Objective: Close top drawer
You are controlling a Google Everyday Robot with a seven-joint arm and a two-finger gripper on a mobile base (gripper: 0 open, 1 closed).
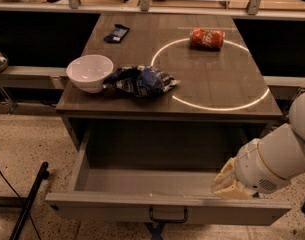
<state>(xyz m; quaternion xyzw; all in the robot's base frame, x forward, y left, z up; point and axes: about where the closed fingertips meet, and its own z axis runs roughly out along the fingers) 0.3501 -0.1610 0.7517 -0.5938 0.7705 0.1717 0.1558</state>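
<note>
The top drawer point(117, 206) stands pulled far out from under the grey wood-look table point(212, 91). Its deep box is empty, and a small dark bail handle point(168, 216) hangs at the centre of its front. My gripper point(227, 184) is at the right end of the drawer, just behind the front panel's top edge, at the end of my white arm point(277, 159), which reaches in from the right. The cream fingertips sit just inside the top edge of the front.
On the tabletop are a white bowl point(90, 72), a crumpled blue chip bag point(141, 80), a red soda can point(207, 38) lying on its side, and a small dark packet point(116, 33). A black pole point(28, 204) leans at the lower left.
</note>
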